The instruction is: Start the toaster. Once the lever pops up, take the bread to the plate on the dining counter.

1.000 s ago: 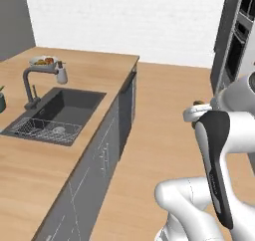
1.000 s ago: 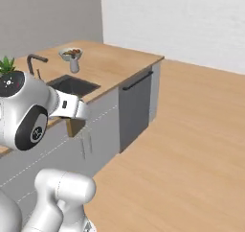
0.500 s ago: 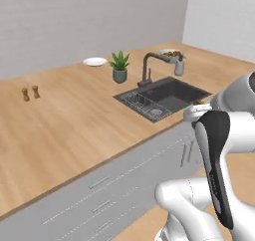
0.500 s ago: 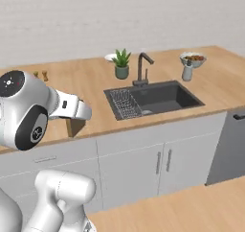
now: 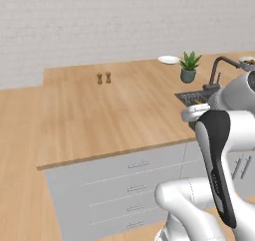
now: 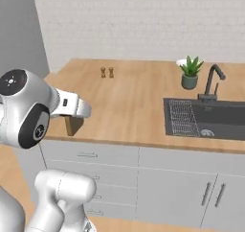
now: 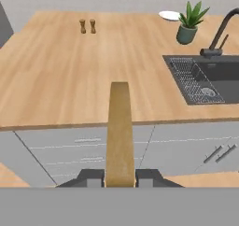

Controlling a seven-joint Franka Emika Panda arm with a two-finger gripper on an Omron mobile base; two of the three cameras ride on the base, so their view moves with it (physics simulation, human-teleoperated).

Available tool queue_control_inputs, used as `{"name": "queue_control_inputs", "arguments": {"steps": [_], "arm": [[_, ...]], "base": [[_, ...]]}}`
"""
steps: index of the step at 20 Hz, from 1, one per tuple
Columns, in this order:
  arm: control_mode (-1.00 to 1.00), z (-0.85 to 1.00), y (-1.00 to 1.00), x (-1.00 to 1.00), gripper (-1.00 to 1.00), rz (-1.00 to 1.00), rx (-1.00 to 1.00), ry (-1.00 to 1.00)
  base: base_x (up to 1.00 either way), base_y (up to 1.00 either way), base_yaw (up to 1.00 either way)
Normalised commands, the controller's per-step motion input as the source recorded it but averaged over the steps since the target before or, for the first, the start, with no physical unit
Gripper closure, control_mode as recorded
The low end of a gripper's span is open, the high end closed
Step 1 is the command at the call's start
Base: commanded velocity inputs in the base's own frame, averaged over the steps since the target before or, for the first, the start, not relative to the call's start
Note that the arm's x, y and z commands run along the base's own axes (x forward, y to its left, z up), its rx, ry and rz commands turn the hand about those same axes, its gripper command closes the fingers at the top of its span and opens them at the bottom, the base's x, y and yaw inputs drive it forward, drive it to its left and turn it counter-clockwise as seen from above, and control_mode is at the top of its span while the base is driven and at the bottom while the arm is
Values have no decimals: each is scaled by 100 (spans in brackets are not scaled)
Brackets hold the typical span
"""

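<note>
Bread (image 7: 119,131) stands edge-on at the lower centre of the hand view, clamped between the pincer (image 7: 119,177) tips. Beyond it spreads the light-wood worktop (image 7: 70,75). The white plate (image 7: 169,15) sits at the upper right, just behind the potted plant (image 7: 190,22), near the dark sink (image 7: 219,78); two small shakers (image 7: 87,25) stand upper left.

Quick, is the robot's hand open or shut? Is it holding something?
Gripper: shut on the bread, the slice standing up between the jaws.
</note>
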Motion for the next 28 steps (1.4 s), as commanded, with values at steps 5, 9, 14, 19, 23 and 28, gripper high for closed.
{"name": "queue_control_inputs", "arguments": {"steps": [5,9,14,19,23,28], "arm": [[100,0,0,0,100,0,0,0],[100,0,0,0,100,0,0,0],[100,0,0,0,100,0,0,0],[100,0,0,0,100,0,0,0],[100,0,0,0,100,0,0,0],[100,0,0,0,100,0,0,0]], "base": [[3,97,8],[5,100,2],[15,100,0],[28,100,0],[36,100,0],[55,100,0]]}}
